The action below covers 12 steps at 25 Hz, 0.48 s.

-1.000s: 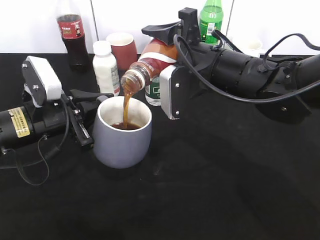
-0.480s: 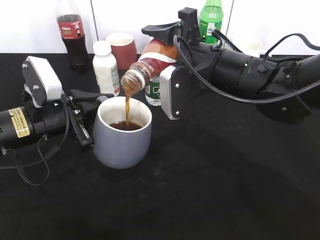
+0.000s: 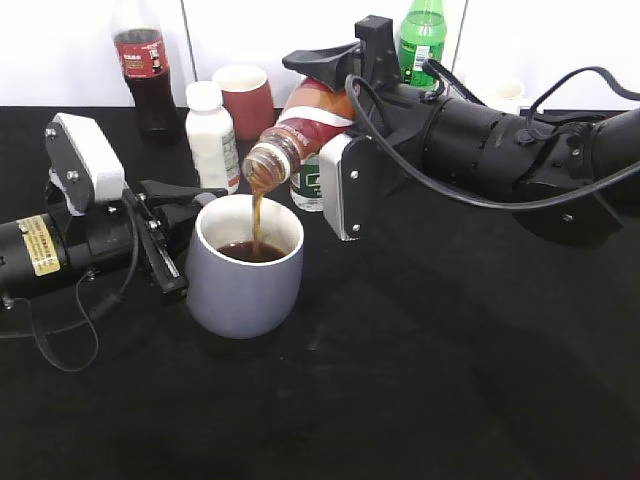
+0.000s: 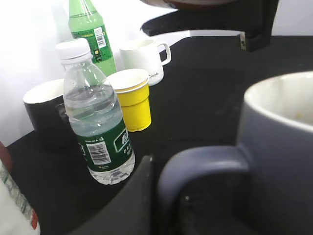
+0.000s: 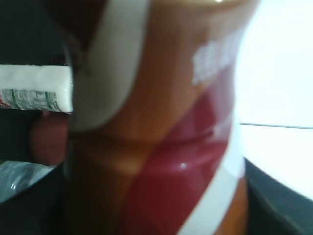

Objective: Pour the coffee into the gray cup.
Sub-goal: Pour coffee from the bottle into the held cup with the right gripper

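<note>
Brown liquid falling in a thin stream from the tilted coffee bottle [image 3: 300,125] into the gray cup [image 3: 244,265], mouth of bottle just above the cup rim, not touching. Held across the body by the right gripper [image 3: 335,130], one finger above and one below, clamped on the swirl label; fills nearly all the right wrist view [image 5: 161,127], blurred. Cup held upright above the black table [image 3: 420,380], already dark coffee inside. Left gripper [image 3: 170,235] above the table just left of the cup, closed around the cup handle [image 4: 200,169], seen close in the left wrist view. Behind: white pill bottle [image 3: 210,135], dark red cup [image 3: 243,98], cola bottle [image 3: 140,60], green bottle [image 3: 423,35], water bottle [image 4: 95,132], yellow paper cup [image 4: 131,98], white mug [image 4: 144,58].
</note>
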Motion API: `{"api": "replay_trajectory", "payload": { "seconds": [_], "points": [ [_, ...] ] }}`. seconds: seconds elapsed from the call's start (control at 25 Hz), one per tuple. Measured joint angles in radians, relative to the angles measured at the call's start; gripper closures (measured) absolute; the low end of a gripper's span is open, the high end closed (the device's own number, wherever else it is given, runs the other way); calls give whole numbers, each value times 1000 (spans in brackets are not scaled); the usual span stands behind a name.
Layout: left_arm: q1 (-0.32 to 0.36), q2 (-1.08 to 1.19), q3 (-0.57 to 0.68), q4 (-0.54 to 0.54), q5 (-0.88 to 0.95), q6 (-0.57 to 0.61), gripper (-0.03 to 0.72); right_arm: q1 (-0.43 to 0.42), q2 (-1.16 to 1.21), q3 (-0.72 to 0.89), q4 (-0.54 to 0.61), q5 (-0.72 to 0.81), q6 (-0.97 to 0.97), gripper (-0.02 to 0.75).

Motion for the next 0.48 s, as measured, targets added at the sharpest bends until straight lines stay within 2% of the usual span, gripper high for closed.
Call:
{"api": "replay_trajectory", "payload": {
  "seconds": [0.48],
  "points": [
    [0, 0, 0, 0, 1, 0, 631, 0, 0, 0, 1, 0, -10, 233]
  ]
}}
